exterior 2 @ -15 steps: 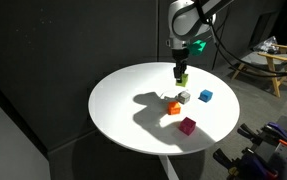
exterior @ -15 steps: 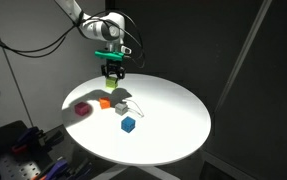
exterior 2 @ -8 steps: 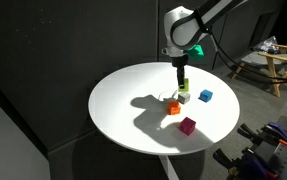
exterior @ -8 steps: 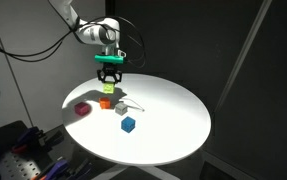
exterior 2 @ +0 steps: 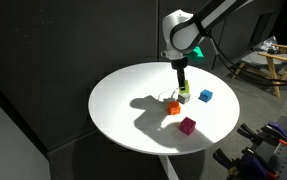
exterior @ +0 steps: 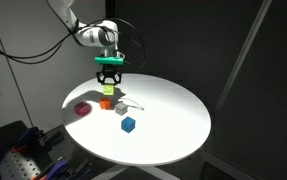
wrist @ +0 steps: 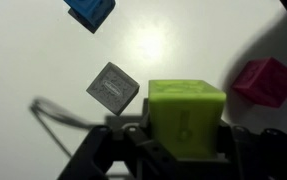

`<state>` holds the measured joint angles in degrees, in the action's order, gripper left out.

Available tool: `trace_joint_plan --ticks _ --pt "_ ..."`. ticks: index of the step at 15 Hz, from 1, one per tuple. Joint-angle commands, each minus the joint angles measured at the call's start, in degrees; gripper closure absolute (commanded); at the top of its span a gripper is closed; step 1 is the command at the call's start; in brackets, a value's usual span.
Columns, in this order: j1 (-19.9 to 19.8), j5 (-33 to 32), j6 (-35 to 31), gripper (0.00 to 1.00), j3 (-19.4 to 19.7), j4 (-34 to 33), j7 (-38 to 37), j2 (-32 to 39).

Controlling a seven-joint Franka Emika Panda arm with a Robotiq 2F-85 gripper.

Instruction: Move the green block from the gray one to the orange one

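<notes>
Arm's tool (exterior: 108, 81) clenched on small lime-green cube (wrist: 186, 115), w/ cube held in air above round white desk (exterior: 173, 120). In wrist view, small light-gray cube (wrist: 113, 87) sits on desk just left of it, not under it. Small orange cube (exterior: 104, 102) shows just below lifted cube in an exterior view; exact alignment unclear. Small magenta cube (exterior: 82, 109) further left, small blue cube (exterior: 128, 124) nearer cam, both on desk.

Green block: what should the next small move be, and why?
Probably shift the green block sideways to above the orange cube. The jaws hold it in the air, clear of the gray cube, and in an exterior view it does not look centred over the orange one.
</notes>
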<state>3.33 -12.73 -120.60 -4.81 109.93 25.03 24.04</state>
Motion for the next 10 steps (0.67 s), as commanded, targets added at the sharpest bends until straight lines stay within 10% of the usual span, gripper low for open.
trace_joint_plan --ticks 1,7,8,10 --pt "-0.3 -0.2 0.1 0.52 -0.4 -0.1 -0.1 0.0" --pt "-0.3 -0.2 0.1 0.52 -0.4 -0.1 -0.1 0.0" --pt "-0.4 -0.2 -0.5 0.77 -0.5 0.2 0.2 -0.4" --pt "-0.5 0.3 -1.4 0.77 -0.8 0.6 0.7 -0.8"
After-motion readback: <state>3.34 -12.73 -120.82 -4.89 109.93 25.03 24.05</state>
